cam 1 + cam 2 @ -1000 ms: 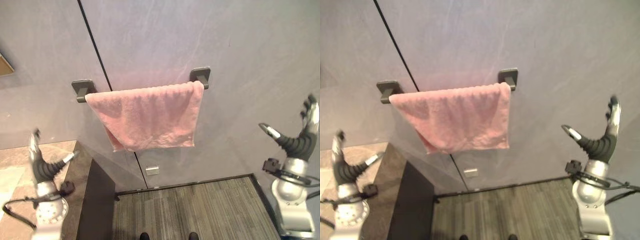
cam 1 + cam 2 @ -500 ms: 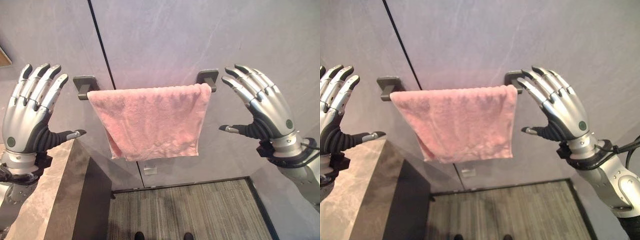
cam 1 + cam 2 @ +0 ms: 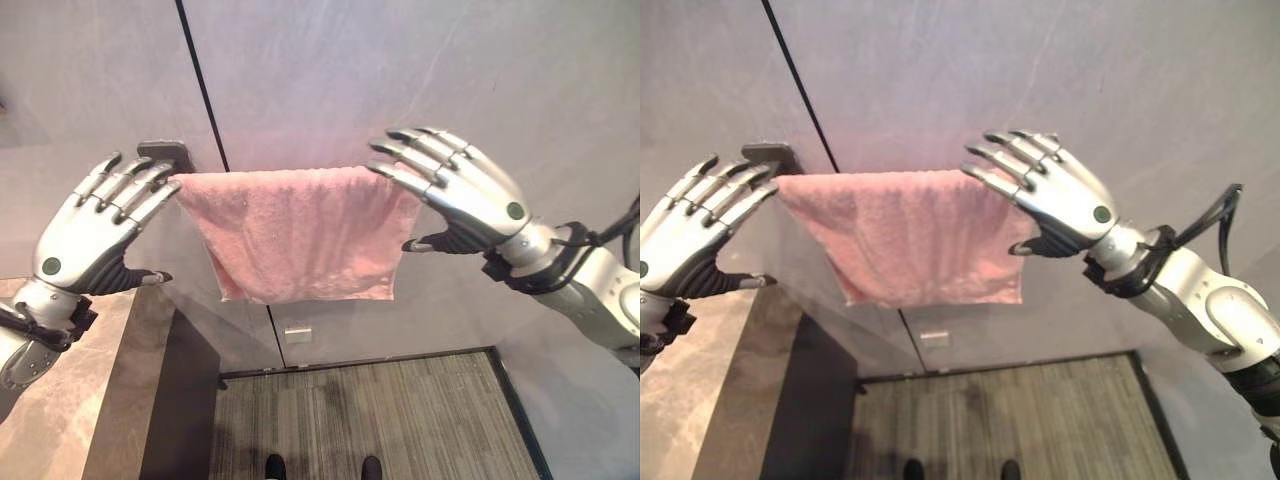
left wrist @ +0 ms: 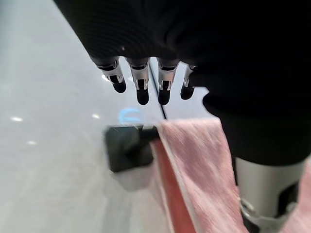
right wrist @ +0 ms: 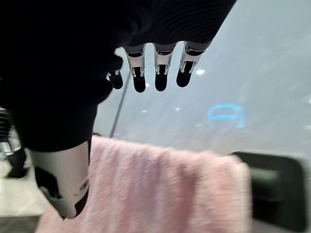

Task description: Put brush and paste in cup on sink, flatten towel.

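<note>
A pink towel hangs over a wall rail between two dark brackets, its lower edge hanging roughly level. My left hand is open beside the towel's left end, with straight fingers reaching toward the left bracket. At the towel's right end my right hand is also open, fingers spread over the top corner and hiding the right bracket in the eye views; that bracket shows in the right wrist view. Neither hand holds the cloth.
A stone counter with a dark side panel stands at the lower left. The grey wall has a vertical dark seam. Striped floor lies below the towel, and a small plate sits low on the wall.
Both hands have moved inward and forward to the towel's two top ends; the right hand now covers the right bracket. The towel hangs as before.
</note>
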Available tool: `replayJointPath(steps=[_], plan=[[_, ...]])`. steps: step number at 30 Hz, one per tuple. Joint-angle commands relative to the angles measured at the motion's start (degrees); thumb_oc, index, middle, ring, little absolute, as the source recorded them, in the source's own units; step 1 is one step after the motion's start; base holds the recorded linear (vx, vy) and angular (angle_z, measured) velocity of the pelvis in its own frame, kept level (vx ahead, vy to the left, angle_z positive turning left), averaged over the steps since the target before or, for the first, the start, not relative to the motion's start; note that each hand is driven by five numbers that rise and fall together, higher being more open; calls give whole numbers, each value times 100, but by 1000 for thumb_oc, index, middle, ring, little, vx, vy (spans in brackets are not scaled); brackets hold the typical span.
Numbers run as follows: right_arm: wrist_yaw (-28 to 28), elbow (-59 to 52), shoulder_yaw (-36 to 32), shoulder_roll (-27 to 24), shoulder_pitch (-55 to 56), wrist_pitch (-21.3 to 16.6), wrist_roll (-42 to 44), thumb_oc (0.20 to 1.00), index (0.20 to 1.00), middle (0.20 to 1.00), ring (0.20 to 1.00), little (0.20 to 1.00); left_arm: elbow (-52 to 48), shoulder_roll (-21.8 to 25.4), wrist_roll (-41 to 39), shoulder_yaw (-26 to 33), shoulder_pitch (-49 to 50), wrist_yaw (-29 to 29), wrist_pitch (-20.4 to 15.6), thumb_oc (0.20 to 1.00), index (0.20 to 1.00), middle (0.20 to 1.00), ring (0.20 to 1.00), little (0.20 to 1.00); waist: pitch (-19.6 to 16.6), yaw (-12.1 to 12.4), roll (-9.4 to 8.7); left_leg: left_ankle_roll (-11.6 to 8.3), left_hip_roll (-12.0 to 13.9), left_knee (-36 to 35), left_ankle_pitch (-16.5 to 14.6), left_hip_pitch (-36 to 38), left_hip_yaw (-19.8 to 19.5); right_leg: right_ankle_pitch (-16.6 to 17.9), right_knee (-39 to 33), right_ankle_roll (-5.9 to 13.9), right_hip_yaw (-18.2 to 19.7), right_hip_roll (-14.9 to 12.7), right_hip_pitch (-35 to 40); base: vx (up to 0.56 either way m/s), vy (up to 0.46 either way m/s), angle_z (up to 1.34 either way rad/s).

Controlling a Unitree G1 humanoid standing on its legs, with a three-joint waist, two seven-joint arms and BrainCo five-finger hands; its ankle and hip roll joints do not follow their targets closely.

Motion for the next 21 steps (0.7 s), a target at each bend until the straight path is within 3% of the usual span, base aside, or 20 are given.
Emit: replayJointPath(steps=[1, 8, 11, 15, 21], plan=[[-10, 34, 130, -245, -369, 40, 57, 1000, 1000, 1000, 1000, 1000, 89, 399, 75, 12, -358, 86, 26, 1000, 1000, 1000, 1000, 1000, -137, 79, -120, -327, 317, 35, -68, -90, -94, 13, 47, 566, -82, -547, 57, 0, 0, 0], [465, 321, 776, -510, -780, 8, 199, 1000, 1000, 1000, 1000, 1000, 171, 862, 14, -293, -549, -320, -79, 1000, 1000, 1000, 1000, 1000, -131, 57, -119, -330, 305, 35, -74, -135, -85, 32, 47, 583, -60, -568, -19, 19, 2, -5], [939, 304, 1185, -838, -1052, -83, 591, 1000, 1000, 1000, 1000, 1000, 207, 1324, -183, -298, -428, -783, -197, 1000, 1000, 1000, 1000, 1000, -123, 26, -66, -346, 306, 35, -62, -131, -57, 53, 47, 596, -46, -571, -46, 15, 4, -2], [1024, 532, 893, -1287, -403, -123, 636, 1000, 1000, 1000, 1000, 1000, 556, 1237, -366, 10, 196, -960, -258, 1000, 1000, 1000, 1000, 1000, -112, -76, 27, -348, 300, 35, -87, -98, -26, 53, 47, 608, -37, -571, -45, 20, 3, -1], [1106, 817, 881, -1345, -215, -92, 383, 1000, 1000, 1000, 1000, 1000, 808, 1157, -518, 37, 418, -1142, -209, 1000, 1000, 1000, 1000, 1000, -123, -39, -15, -342, 301, 35, -107, -36, -4, 38, 47, 612, -25, -569, -6, 23, -5, -3]])
